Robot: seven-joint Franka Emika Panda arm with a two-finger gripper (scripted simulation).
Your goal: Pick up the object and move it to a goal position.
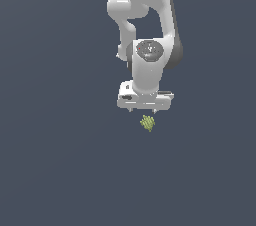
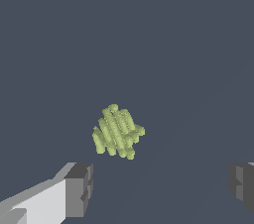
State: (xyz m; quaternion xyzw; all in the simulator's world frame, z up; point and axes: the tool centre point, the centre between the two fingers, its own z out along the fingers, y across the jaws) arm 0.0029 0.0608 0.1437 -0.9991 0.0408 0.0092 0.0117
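The object (image 1: 147,123), a small yellow-green lump with jagged edges and close ridges, lay on the plain dark grey surface (image 1: 60,170), below the gripper (image 1: 144,110) in the exterior view and slightly towards that view's right of the gripper's middle. Nothing touched it; a thin strip of bare surface showed between the lump and the underside of the white hand.

In the wrist view the object (image 2: 117,131) sat free on the surface, out ahead of the two grey fingertips (image 2: 79,190) rather than between them. The jaws stood wide apart, one pad at each side of the picture with the whole width of the lump and more open between them, and they held nothing.

The gripper (image 2: 161,186) pointed straight down from the white arm (image 1: 147,65), whose wrist and upper links rose out of the top of the exterior view. How high the fingertips stood above the surface could not be told.
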